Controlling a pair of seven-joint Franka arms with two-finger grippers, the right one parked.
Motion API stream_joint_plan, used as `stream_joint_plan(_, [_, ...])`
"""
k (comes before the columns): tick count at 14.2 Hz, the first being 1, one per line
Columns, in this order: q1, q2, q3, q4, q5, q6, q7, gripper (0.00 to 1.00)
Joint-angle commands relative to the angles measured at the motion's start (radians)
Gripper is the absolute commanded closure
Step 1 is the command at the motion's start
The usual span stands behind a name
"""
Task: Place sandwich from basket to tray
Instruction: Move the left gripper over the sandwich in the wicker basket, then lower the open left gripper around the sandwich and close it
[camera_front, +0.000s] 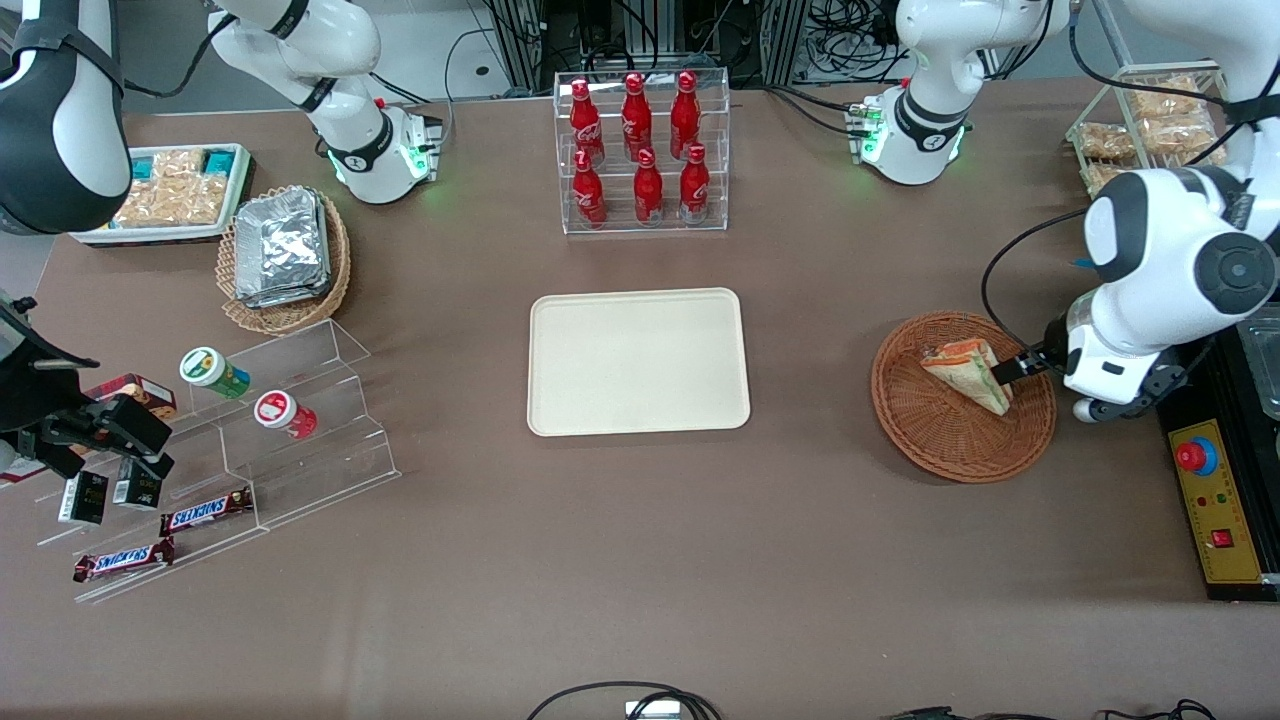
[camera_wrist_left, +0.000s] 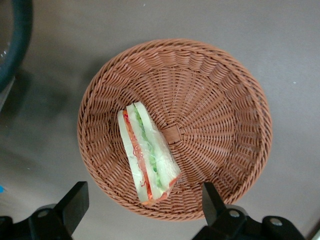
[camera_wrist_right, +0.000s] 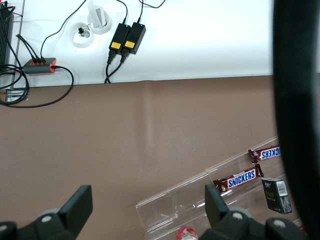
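So the gripper (camera_wrist_left: 140, 205) hangs over the basket (camera_front: 905, 400), fingers (camera_wrist_left: 75, 202) spread wide on either side of the sandwich's (camera_wrist_left: 146, 152) end, gripping nothing. From the front, the arm covers most of the gripper; only a dark fingertip shows at the sandwich. That sandwich lies in the basket, well apart from the bare tray (camera_front: 638, 361) mid-tabletop. Readable stuff: SNICKERS bars (camera_front: 205, 513) on the clear stand toward the parked arm's end. Red bottles' (camera_front: 640, 145) lettering is too small to read.
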Motion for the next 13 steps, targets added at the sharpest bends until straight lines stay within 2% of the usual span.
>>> stream_joint_plan(1, [-0.010, -0.023, 0.000, -0.070, 0.044, 0.076, -0.099, 0.00])
stream_joint_plan(7, [-0.035, 0.035, -0.001, -0.098, 0.047, 0.156, -0.244, 0.00])
stream_joint_plan(13, [-0.065, 0.107, -0.001, -0.102, 0.126, 0.196, -0.408, 0.00])
